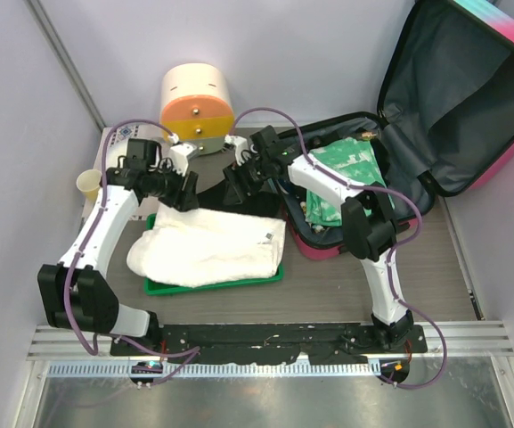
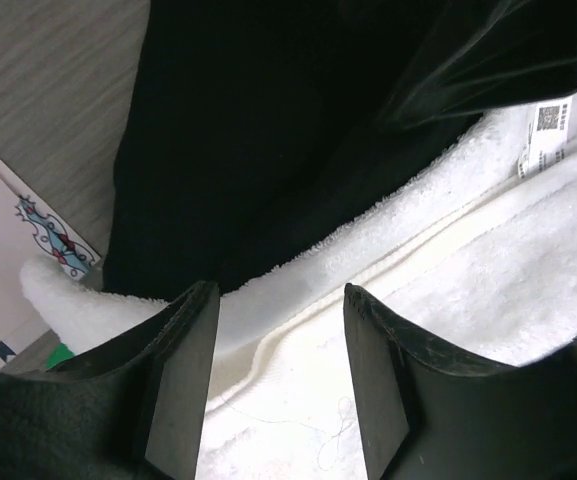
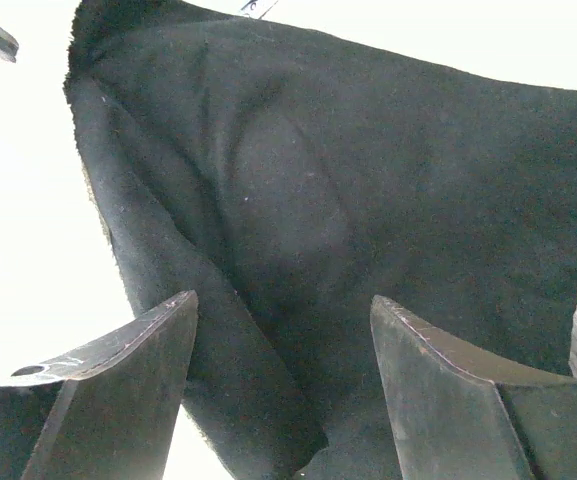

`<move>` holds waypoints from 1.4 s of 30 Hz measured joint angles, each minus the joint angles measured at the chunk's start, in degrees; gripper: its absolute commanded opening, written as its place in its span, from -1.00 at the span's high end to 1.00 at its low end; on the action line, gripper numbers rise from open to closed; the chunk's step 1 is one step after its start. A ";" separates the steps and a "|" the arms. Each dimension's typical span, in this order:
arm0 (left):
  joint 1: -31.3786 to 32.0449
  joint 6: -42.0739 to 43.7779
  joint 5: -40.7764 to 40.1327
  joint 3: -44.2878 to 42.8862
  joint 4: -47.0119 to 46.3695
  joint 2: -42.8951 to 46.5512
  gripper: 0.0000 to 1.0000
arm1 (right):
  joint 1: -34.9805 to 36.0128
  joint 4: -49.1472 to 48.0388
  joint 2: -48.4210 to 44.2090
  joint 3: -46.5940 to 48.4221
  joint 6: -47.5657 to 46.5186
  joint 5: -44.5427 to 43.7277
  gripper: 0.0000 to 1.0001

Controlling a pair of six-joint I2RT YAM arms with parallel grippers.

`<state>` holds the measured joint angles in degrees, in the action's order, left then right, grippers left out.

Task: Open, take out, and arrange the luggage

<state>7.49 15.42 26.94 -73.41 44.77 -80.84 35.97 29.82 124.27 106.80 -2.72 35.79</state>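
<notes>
The left gripper (image 1: 185, 192) is hovering over the back edge of a white towel (image 1: 208, 245) that is lying on a green tray (image 1: 214, 285). In the left wrist view its fingers (image 2: 183, 380) are standing apart, released, with the towel's hemmed border (image 2: 488, 260) showing in the gap between them. Nothing is being pinched there. A black cloth (image 2: 268, 130) is lying just beyond the fingertips, overlapping the towel's far edge. A small printed label (image 2: 543, 130) is sticking up from the towel at the upper right.

The right gripper (image 1: 236, 183) is sitting just beside the left one, near the left wall of the suitcase. In the right wrist view its fingers (image 3: 128, 380) are spread wide, and the black cloth (image 3: 368, 170) is filling nearly all the space past them. A fold of the cloth is running down between the fingers. Whether either finger is actually pressing on the cloth cannot be told.

The suitcase (image 1: 452, 98) is lying open at the back right of the table (image 1: 328, 285). Its lid is leaning against the wall with the dark grey lining facing out, and a green packet (image 1: 350, 165) is resting in the lower half. A round cream-and-orange box (image 1: 197, 107) is standing behind the grippers, and a pale cup (image 1: 87, 183) is sitting at the far left.
</notes>
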 measured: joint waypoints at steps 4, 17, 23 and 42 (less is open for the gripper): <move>-0.11 1.16 -0.68 4.02 -0.42 0.00 0.07 | -0.33 0.00 -0.02 -0.02 0.02 1.77 -0.53; -4.63 4.96 -1.42 8.22 -0.13 -0.79 0.51 | -0.44 0.24 -0.15 -0.02 0.63 5.95 -0.57; -4.61 7.48 -0.31 10.23 0.28 2.32 0.57 | -0.46 0.00 -0.55 -0.02 2.93 7.43 -0.61; -4.61 9.09 -0.07 10.47 1.22 2.67 0.57 | 3.61 4.35 -3.15 -3.23 -7.61 1.16 0.42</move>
<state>2.87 24.51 26.87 -62.94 46.00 -78.17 39.57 34.17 121.12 103.57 -10.33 36.95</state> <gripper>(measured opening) 0.216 0.488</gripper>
